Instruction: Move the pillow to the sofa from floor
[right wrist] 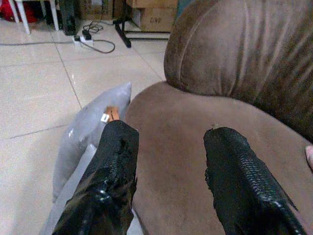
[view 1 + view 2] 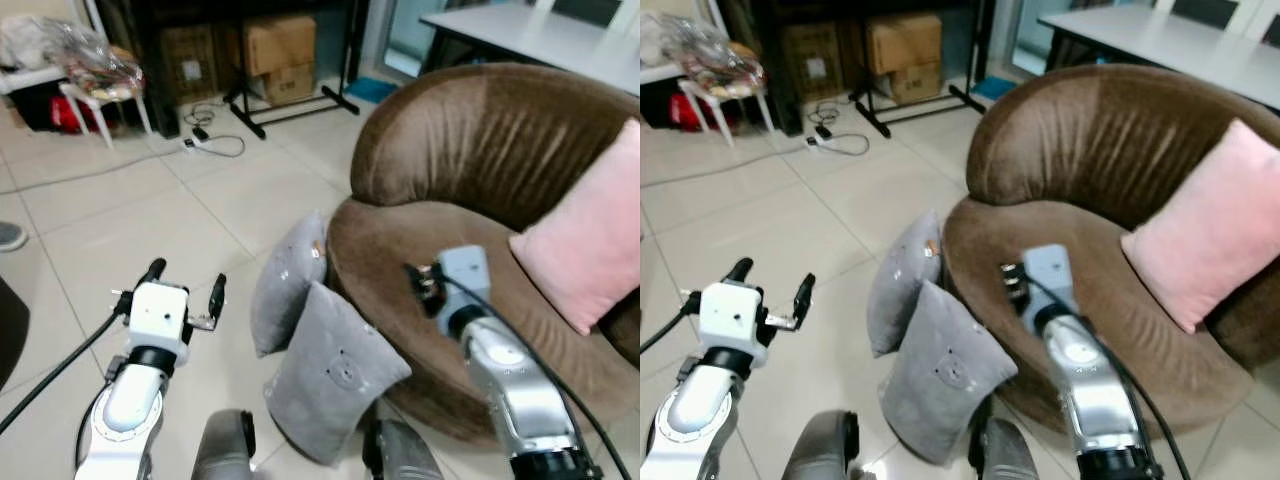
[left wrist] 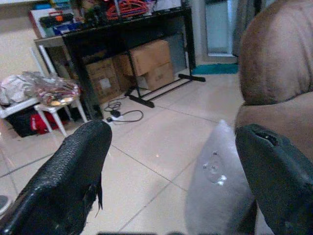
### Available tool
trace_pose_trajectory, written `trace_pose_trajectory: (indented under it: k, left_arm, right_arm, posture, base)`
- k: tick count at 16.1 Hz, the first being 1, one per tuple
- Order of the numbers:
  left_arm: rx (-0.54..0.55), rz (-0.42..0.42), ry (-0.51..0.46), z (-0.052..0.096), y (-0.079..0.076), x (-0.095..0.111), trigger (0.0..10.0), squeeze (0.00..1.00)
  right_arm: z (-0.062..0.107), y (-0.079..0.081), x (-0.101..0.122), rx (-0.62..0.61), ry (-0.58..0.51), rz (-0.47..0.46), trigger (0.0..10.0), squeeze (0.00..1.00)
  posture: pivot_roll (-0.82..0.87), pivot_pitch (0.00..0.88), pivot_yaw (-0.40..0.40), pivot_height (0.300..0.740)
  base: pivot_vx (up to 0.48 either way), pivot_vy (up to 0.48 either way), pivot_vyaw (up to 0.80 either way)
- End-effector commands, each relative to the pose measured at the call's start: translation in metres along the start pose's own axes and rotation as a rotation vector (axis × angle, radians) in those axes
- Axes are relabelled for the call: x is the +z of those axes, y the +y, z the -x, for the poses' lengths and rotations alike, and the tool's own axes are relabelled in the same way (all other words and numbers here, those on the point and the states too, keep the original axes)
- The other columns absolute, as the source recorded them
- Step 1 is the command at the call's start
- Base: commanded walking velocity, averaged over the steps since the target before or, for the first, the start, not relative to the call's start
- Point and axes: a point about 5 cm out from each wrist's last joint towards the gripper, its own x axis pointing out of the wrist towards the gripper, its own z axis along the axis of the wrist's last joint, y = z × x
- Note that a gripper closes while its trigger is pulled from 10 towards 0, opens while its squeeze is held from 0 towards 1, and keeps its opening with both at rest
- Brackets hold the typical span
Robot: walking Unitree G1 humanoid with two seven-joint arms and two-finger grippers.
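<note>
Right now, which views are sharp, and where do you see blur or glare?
Left eye view: mostly sharp, the grey pillows clear against the brown sofa; soft glare on the floor tiles. Left wrist view: the left tool close and fairly sharp, background clear too. Right wrist view: the right tool fingers near, edges slightly soft.

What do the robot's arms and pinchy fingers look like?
Both arms are shiny silver tubes with black joints and thin black cables running along them. The left gripper sits on a white boxy wrist block. The right gripper sits on a pale grey block. Its two long black fingers look bumpy and rough, like grippy rubber.
</note>
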Motion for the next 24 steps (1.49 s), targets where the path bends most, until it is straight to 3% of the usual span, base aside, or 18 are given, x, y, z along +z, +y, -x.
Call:
trace_pose_trajectory:
  k: [1,12,24]
  left_arm:
    - [0.012,-0.001,0.004,0.0012,0.0040,-0.0003,10.0,0.00]
    - [0.021,-0.006,0.015,-0.0002,0.0045,-0.0019,10.0,0.00]
    - [0.018,-0.019,0.028,-0.0001,0.0028,-0.0043,10.0,0.00]
  right_arm:
    - [-0.0027,0.0068,0.0050,0.022,-0.015,0.005,10.0,0.00]
    - [-0.0043,0.0060,0.0063,0.016,-0.017,-0.016,10.0,0.00]
    - [-0.0075,0.0048,0.0080,0.024,-0.017,-0.026,10.0,0.00]
  posture:
    - [0.07,0.000,-0.078,0.605]
    - [0.07,0.000,-0.077,0.600]
    - [0.07,0.000,-0.087,0.491]
  base:
    - [0.266,0.000,0.00]
    - [0.215,0.000,0.00]
    - [0.000,0.000,0.00]
